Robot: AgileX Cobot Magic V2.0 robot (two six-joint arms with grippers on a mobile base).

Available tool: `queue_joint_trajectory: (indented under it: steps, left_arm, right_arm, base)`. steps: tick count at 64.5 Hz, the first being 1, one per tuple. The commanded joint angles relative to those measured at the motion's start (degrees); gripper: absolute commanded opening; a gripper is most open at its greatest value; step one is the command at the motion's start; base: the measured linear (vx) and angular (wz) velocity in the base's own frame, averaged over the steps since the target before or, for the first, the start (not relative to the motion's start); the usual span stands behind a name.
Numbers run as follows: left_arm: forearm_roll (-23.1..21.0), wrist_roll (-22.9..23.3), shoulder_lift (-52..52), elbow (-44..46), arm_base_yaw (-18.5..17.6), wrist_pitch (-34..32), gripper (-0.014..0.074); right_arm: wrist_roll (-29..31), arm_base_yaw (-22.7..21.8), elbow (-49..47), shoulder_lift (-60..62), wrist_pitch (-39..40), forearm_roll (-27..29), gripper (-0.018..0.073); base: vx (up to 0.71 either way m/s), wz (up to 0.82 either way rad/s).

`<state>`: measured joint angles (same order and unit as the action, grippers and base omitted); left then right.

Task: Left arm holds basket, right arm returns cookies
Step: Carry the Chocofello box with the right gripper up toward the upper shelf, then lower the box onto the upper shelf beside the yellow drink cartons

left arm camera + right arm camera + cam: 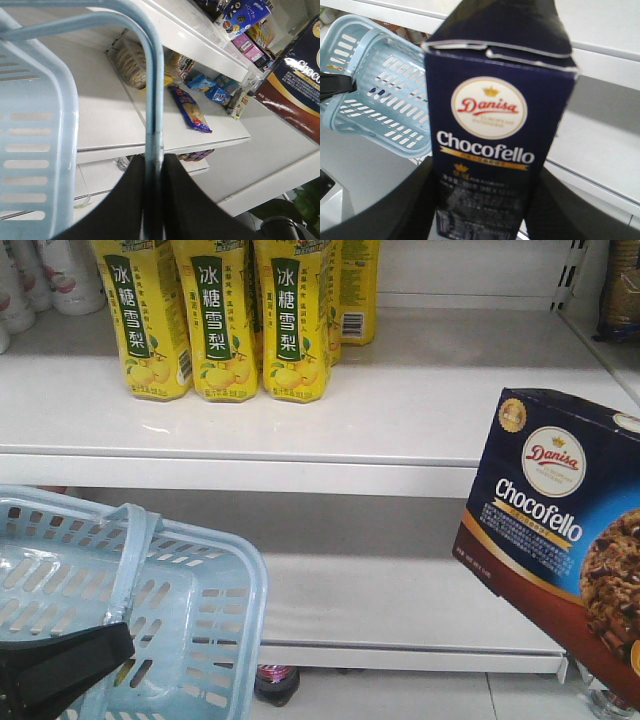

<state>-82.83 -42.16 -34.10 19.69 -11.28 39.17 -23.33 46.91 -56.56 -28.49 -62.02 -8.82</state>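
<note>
front view: the cookies [560,530] hang tilted at right of frame, clear of the basket [215,610] at lower left, shelf [300,430] up-left. left wrist view: left gripper [154,200] clamps the basket handle [155,100]. right wrist view: right gripper [482,200] pinches the box — long axis upward.

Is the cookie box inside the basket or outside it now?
Outside. The cookie box hangs tilted before the shelves, right of the basket, clamped in the right gripper.
</note>
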Motion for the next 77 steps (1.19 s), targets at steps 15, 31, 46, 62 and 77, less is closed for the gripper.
queue_joint_trajectory:
  steps: [15,31,46,62,77]
  left_arm:
    - [-3.4,-0.8,0.2,2.0,-0.2,0.2,-0.0007]
    - [-3.4,-0.8,0.2,2.0,-0.2,0.5,-0.0007]
    - [-3.4,-0.8,0.2,2.0,-0.2,1.3,-0.0007]
    - [-3.4,-0.8,0.2,2.0,-0.2,1.3,-0.0007]
    - [-3.4,-0.8,0.2,2.0,-0.2,1.3,-0.0007]
  right_arm:
    - [-2.1,-0.3,-1.9,-0.6,5.0,-7.3,-0.0003]
    - [-4.2,-0.3,-1.9,-3.0,5.2,-11.7,-0.0003]
    - [-6.6,-0.3,-1.9,-6.3,7.7,-17.4,-0.0003]
    - [-12.3,-0.3,-2.2,-8.1,8.5,-28.1,-0.0003]
    - [-17.8,-0.3,-2.2,-10.6,9.4,-43.2,-0.0003]
  base:
    - [0.00,0.00]
    - [0.00,0.00]
    - [0.00,0.00]
    - [0.00,0.00]
    - [0.00,0.00]
